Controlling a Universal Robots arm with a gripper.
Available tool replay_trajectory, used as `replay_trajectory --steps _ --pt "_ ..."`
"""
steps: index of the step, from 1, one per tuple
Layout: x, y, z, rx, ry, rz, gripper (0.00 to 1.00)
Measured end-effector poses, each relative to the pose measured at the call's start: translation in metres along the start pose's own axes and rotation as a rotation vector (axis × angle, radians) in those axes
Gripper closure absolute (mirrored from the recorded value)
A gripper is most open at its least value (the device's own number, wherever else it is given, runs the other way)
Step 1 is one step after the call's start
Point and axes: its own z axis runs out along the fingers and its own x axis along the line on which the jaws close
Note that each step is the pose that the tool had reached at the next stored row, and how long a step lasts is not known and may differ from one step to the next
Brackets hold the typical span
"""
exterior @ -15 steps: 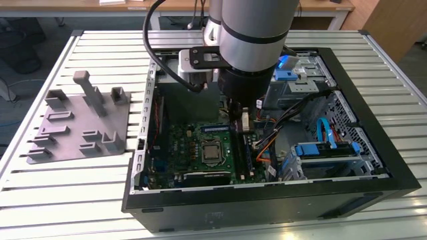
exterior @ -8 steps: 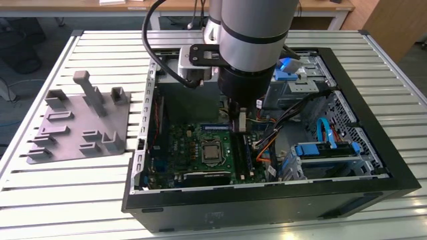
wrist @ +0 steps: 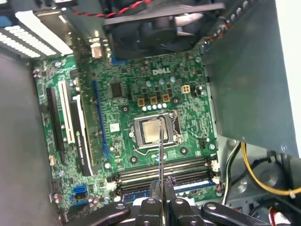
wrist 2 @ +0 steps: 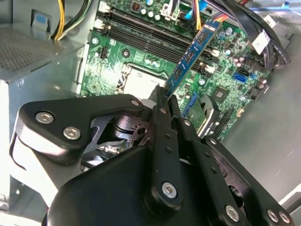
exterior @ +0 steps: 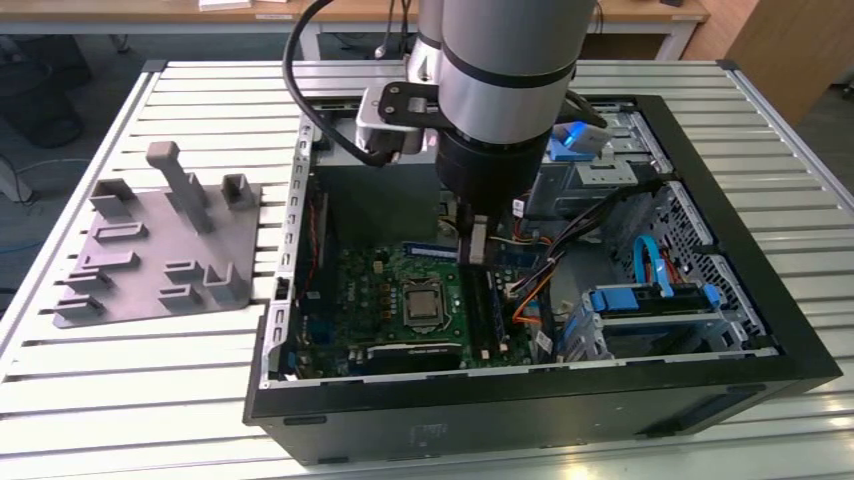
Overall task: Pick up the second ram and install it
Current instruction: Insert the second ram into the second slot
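Second wrist view: jaws of the gripper (wrist 2: 162, 96) are clamped narrow on the middle of the second ram (wrist 2: 190, 56), which is held tilted above the green motherboard (wrist 2: 117, 56) near its black slots (wrist 2: 150, 35). Exterior view: the arm reaches into the open computer case (exterior: 534, 410) mid-table (exterior: 134, 380). A grey holder plate (exterior: 147, 270) lies toward the table's edge at the exterior view's left.

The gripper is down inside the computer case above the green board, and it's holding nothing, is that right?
Not quite: it is not empty. The gripper is down inside the computer case above the green board, but the second wrist view shows it shut on the memory stick.
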Motion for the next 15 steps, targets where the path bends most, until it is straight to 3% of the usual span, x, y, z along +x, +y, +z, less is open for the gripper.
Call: replay_trajectory --steps 15 --pt "0.0003 -0.0001 0.0005 0.0106 -0.0004 0.171 0.86"
